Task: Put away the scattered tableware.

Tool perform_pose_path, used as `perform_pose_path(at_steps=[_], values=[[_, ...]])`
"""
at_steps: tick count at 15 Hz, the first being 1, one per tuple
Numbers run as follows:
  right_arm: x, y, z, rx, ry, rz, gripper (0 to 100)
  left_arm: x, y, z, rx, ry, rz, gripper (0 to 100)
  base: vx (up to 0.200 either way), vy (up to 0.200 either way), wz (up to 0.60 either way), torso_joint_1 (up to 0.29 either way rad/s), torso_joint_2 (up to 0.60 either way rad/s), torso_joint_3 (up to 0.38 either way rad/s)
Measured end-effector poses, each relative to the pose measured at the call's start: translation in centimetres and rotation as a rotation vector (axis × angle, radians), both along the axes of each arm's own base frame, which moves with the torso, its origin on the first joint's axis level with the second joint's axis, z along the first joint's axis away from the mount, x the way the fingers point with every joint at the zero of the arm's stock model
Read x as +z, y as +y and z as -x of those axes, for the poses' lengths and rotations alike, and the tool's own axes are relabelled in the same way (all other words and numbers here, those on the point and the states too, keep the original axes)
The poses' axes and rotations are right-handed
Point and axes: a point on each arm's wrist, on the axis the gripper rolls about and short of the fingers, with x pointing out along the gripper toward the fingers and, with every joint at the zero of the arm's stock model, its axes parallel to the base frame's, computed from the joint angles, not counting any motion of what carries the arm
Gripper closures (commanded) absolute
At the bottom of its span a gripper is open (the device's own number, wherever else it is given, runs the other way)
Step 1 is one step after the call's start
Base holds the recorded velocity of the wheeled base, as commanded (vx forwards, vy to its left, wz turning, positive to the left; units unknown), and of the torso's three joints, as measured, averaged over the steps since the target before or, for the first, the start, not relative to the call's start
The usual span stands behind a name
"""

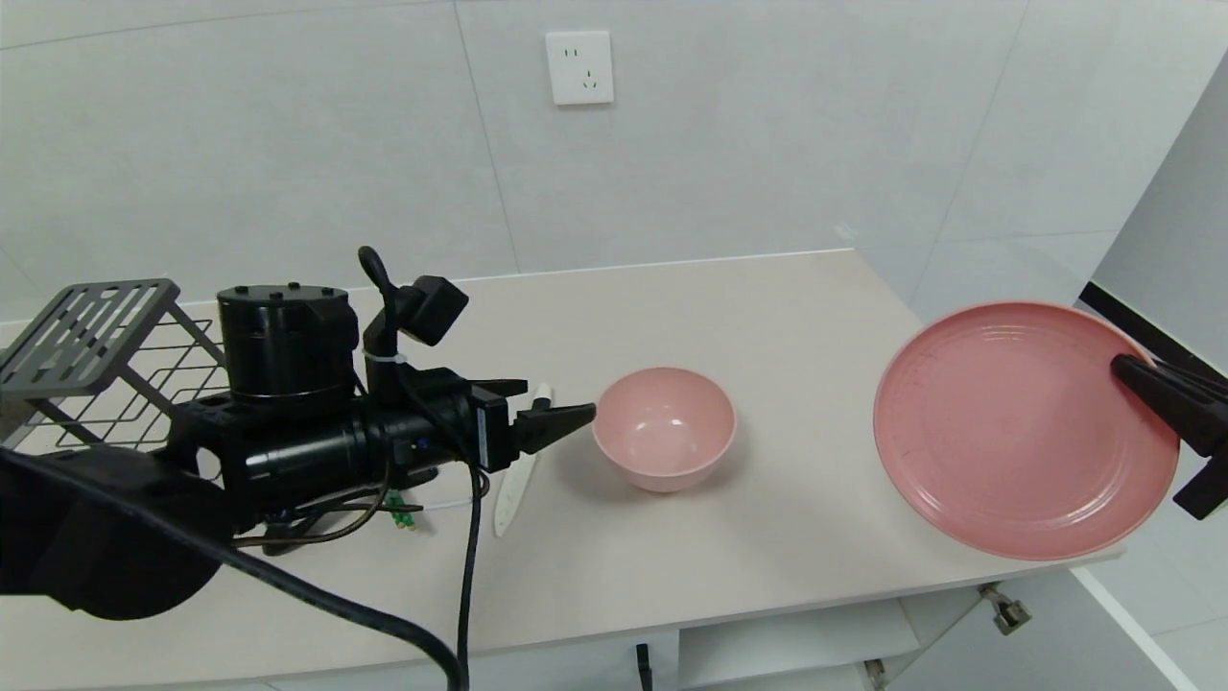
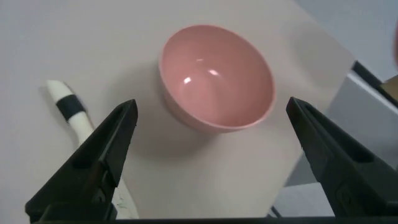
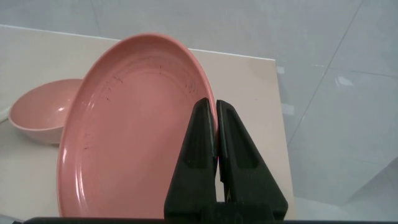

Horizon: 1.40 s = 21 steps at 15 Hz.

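Right gripper (image 3: 216, 107): clenched on the rim of the round pink plastic plate (image 1: 1007, 432), at its right edge.
Plate position: held tilted over the right end of the pale bench (image 1: 767, 317), its near part hanging past the bench edge; it looked lifted clear.
Left gripper (image 2: 212, 104): released, jaws spread wide, low over the bench and pointed at the small pink bowl (image 1: 664, 427), just short of it.
Bowl: upright at mid-bench, untouched.
White utensil with a dark band (image 1: 510, 494): flat on the bench, partly under the left gripper.
Black wire rack (image 1: 96, 326): far left, the likely destination.
Risk 1: the plate hung from a thin rim pinch only, so a quick swing could pivot or slip it, and it would drop past the bench edge.
Risk 2: the bowl's rounded, smooth wall could squirt out of closing jaws or be shoved right.
Risk 3: a low left gripper could sweep the utensil.
Risk 4: carrying the plate left would cross the bowl and left arm, so a collision is possible.
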Motion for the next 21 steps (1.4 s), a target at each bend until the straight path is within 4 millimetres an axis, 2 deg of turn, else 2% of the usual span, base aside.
perform_pose_path(at_steps=[3,8,13,21], values=[[0.0,0.0,0.0,-0.001,-0.002,0.005,100,-1.5,-0.8,-2.0,0.034,-0.042,-0.108,0,0.000,0.000,0.00,0.000,0.00,0.000],[0.0,0.0,0.0,0.002,0.001,0.007,100,-2.6,-3.3,-4.6,0.032,-0.047,-0.123,0,0.000,0.000,0.00,0.000,0.00,0.000],[-0.1,0.1,-0.1,0.001,0.001,0.012,100,-4.2,-4.9,-5.3,0.015,-0.053,-0.109,0,0.000,0.000,0.00,0.000,0.00,0.000],[-0.2,0.1,-0.2,0.004,0.007,0.014,100,-5.8,-4.8,-4.8,0.024,0.006,-0.120,0,0.000,0.000,0.00,0.000,0.00,0.000]])
